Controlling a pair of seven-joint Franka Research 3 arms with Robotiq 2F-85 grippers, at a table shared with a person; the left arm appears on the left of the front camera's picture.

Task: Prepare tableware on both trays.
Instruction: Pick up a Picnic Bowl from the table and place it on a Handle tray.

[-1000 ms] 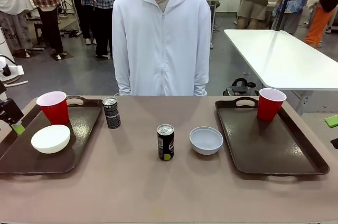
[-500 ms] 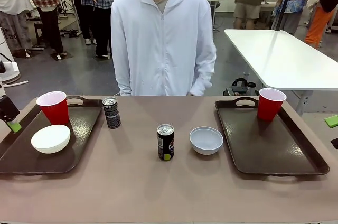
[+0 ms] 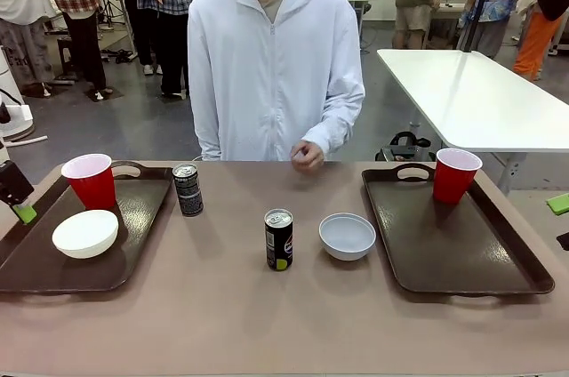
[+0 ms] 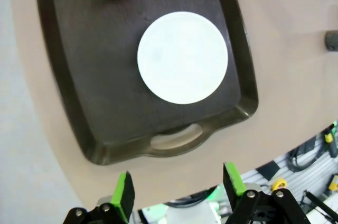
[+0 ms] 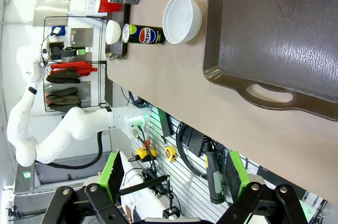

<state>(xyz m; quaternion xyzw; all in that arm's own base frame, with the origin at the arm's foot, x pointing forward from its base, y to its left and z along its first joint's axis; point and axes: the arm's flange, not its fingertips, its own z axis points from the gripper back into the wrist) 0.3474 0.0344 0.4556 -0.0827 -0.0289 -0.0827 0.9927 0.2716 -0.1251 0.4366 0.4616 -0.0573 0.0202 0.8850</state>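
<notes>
Right, from my seat both end effectors are idle. The left gripper [image 4: 179, 184] hangs out past the edge of the table [image 3: 231, 315], clear of the left dark brown rectangular plastic tray [image 4: 79, 76], with its green pads [image 4: 125, 192] spread wide and nothing between them. The right gripper [image 5: 174, 176] is likewise wide and empty, off the table's edge by the matching right brown tray [image 5: 285, 34]. The left tray carries a red plastic cup with a white inside [image 3: 90, 180] at its far corner and a cream-white bowl [image 3: 85, 233] nearer me; the right tray carries only the second red plastic cup [image 3: 456, 175]. A small dark drink can [image 3: 188, 189] stands on the bare table just beside the left tray's far right corner. A second dark can [image 3: 278, 239] and a pale grey-blue bowl [image 3: 347, 236] sit side by side mid-table, between the trays. The person's hand [image 3: 308, 156] hovers, loosely closed, at the far edge. I judge the job about half done, with three pieces unplaced. Next I would send the left arm for the nearby can, gripping its side, keeping it upright and lifting it over the rim, and I would watch that hand.
</notes>
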